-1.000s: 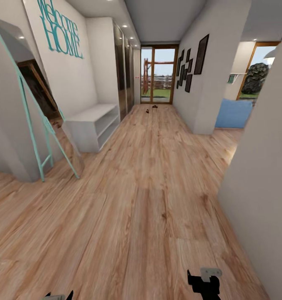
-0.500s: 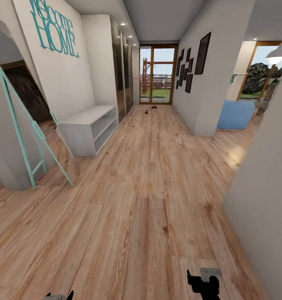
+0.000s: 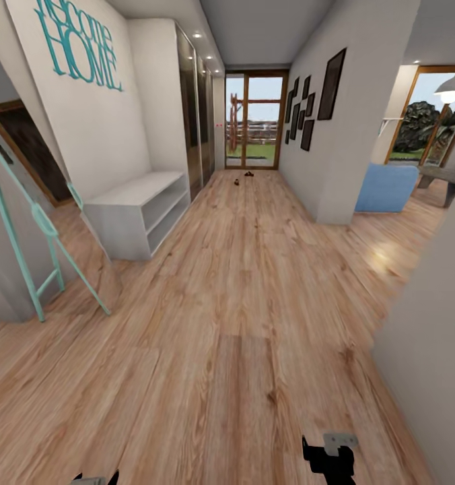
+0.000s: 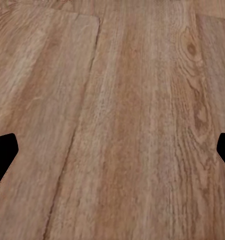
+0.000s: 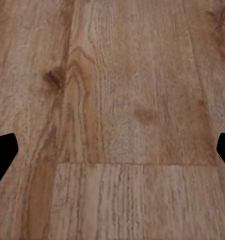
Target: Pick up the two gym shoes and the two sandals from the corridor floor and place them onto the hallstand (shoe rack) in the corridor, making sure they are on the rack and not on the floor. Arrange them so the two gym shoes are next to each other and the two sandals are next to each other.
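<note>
The corridor floor of light brown planks runs ahead to a glass door. Far down it, near that door, lie two small dark brown things, too small to identify. The gym shoes and the sandals can't be made out; the hallstand is in view on the left. My left gripper peeks in at the head view's lower edge, and my right gripper hangs low over the floor on the right. In each wrist view the black fingertips stand wide apart over bare planks, so the left gripper and right gripper are open and empty.
The hallstand, a small white unit with open shelves, stands against the left wall, past a leaning teal-framed mirror. A wall corner juts in close on the right. A blue sofa sits in the room beyond.
The whole view has advanced down the corridor: mirror and hallstand have slid left and nearer, the right-hand room has opened up. Both grippers hold the same pose.
</note>
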